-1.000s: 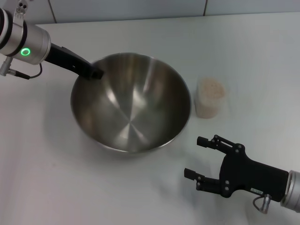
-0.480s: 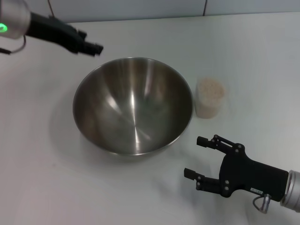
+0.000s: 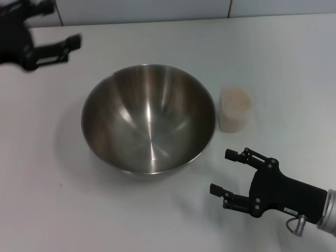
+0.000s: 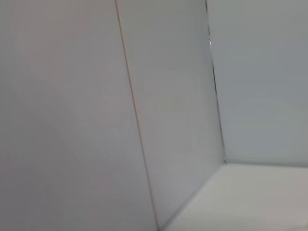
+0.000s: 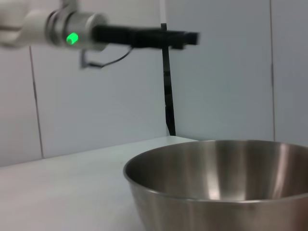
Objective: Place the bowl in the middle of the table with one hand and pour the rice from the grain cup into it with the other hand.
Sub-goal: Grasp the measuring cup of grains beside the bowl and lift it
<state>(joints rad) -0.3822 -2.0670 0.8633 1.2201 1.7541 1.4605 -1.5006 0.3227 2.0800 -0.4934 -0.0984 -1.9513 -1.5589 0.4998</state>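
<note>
The steel bowl (image 3: pixel 148 118) stands empty and upright on the white table (image 3: pixel 47 199), near its middle. The grain cup (image 3: pixel 235 109), filled with pale rice (image 3: pixel 235 98), stands just right of the bowl. My left gripper (image 3: pixel 62 23) is open and empty, raised at the back left, apart from the bowl. My right gripper (image 3: pixel 221 171) is open and empty at the front right, in front of the cup and not touching it. The right wrist view shows the bowl (image 5: pixel 226 187) close up and the left arm (image 5: pixel 72 31) held high behind it.
A grey panelled wall (image 3: pixel 157 10) runs along the table's back edge. The left wrist view shows only wall panels (image 4: pixel 168 96) and a strip of table (image 4: pixel 250 197).
My left gripper let go of the bowl's back-left rim, opened and rose away to the back left. The bowl settled level. My right gripper barely shifted.
</note>
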